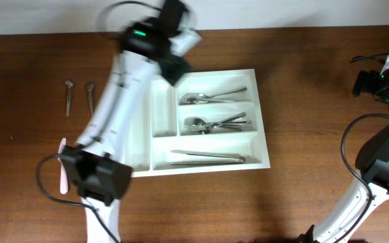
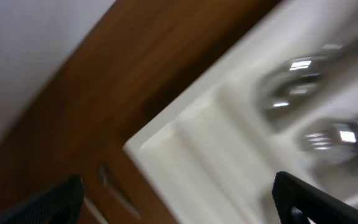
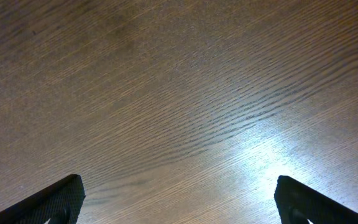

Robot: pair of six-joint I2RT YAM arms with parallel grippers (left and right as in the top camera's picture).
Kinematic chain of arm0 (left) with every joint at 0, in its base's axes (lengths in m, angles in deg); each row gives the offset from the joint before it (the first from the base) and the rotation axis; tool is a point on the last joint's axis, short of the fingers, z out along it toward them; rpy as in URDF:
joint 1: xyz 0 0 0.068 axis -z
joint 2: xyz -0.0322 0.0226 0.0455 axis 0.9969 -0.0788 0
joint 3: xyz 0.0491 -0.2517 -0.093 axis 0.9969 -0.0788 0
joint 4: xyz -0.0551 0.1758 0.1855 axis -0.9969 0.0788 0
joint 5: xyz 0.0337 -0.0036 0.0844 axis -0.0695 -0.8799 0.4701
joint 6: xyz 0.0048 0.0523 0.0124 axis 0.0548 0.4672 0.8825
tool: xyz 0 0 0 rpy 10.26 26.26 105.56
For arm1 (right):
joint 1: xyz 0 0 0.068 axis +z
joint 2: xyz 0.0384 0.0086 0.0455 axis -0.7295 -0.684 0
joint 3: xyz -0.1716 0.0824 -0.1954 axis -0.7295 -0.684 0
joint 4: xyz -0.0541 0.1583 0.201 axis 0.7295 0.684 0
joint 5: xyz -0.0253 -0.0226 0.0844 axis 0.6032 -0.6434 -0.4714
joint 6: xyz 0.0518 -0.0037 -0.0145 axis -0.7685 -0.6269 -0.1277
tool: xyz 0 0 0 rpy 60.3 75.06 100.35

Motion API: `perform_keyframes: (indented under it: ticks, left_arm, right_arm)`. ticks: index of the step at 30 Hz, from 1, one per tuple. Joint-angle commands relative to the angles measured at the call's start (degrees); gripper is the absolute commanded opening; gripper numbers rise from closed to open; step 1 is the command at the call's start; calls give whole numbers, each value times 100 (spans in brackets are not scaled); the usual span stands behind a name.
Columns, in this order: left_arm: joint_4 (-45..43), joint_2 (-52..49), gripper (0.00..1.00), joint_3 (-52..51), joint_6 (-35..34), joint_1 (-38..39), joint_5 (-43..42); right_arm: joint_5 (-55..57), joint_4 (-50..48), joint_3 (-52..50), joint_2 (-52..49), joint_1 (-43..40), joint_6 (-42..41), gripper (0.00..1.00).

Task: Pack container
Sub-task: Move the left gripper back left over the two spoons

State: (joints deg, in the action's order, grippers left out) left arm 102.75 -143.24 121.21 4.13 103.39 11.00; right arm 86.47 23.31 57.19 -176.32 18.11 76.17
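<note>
The container point(image 1: 265, 145) is a white cutlery tray in the middle of the table. Its long compartments hold spoons point(image 1: 211, 96), forks point(image 1: 215, 124) and knives point(image 1: 208, 157). My left gripper point(image 1: 174, 67) hovers over the tray's far left corner, open and empty. The left wrist view is blurred; there the left gripper point(image 2: 179, 196) has its jaws wide apart above the tray's corner point(image 2: 185, 143), with shiny spoons point(image 2: 297, 81) to the right. My right gripper point(image 1: 365, 82) stays at the far right, and in the right wrist view this gripper point(image 3: 179, 196) stands open over bare wood.
Two small metal utensils point(image 1: 68, 96) point(image 1: 90, 94) lie on the table left of the tray; one of them point(image 2: 107, 176) shows blurred in the left wrist view. A pale pink utensil point(image 1: 63, 174) lies near my left arm's base. Cables hang by the right arm.
</note>
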Motion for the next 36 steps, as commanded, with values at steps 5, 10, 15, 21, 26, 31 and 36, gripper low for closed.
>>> perform_keyframes:
  ticks: [5,10,15,21,26,31,36]
  left_arm:
    - [-9,-31,99,24,-382,-1325,-2107]
    - [-901,-221,99,-15,-1102,-1685,-1762]
    - [-979,-841,99,-15,-1746,-1799,-302]
    - [-667,-1274,99,-15,-1880,-1987,-605]
    - [-562,-1281,99,-13,-1794,-2118,-566]
    - [-577,-1283,99,-13,-1882,-2378,-774]
    - [-404,-1386,99,-24,-1880,-2640,-811]
  right_arm:
    - [-11,-15,-20,68,22,-50,99]
    - [-11,-13,-20,68,22,-50,99]
    - [-11,-13,-20,68,22,-50,98]
    - [-11,-15,-20,68,22,-50,99]
    - [-11,-15,-20,68,22,-50,99]
    - [-11,-13,-20,68,22,-50,99]
    - [-11,-13,-20,68,22,-50,99]
